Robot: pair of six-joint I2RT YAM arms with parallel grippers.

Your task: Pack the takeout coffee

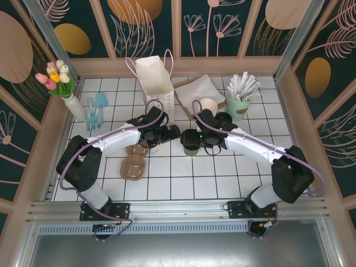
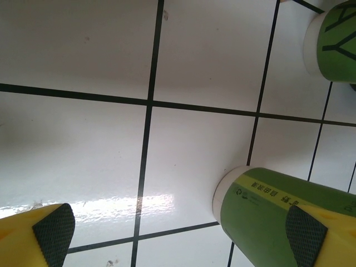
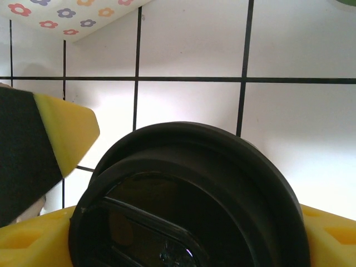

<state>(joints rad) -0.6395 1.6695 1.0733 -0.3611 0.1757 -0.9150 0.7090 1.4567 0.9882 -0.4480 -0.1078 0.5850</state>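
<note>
A flat cardboard carrier [image 1: 133, 161] lies on the tiled table [image 1: 167, 183] on the near side of the left gripper [image 2: 179, 233], nothing slotted into it. Just beyond it, the two arms meet at mid-table over the takeout coffee [image 1: 191, 149]. The cup stands upright, its long axis vertical and its black lid [image 3: 189, 200] facing up at the right wrist camera.

The right gripper [image 3: 203, 181] is the nearer of the two. It sits directly over the cup, with one yellow finger on each side of the lid. The jaws are still closing, though both fingers look to be right against the rim. By this reading, the grip is not yet made.

The left gripper is spread wide and carries nothing. The cup's green wall is just beside one of its fingers, not between them.

Farther out from the right gripper, a stack of cream-rimmed cups [image 1: 208, 105] and a mint green holder [image 1: 238, 108] filled with white wrapped sticks [image 1: 243, 86] stand close together. Beyond the left gripper, and off to the right gripper's left, the paper bag [image 1: 156, 78] stands with its mouth up; nothing can be made out inside it. Packing will likely mean a lift and a carry leftward and away to that opening.
</note>
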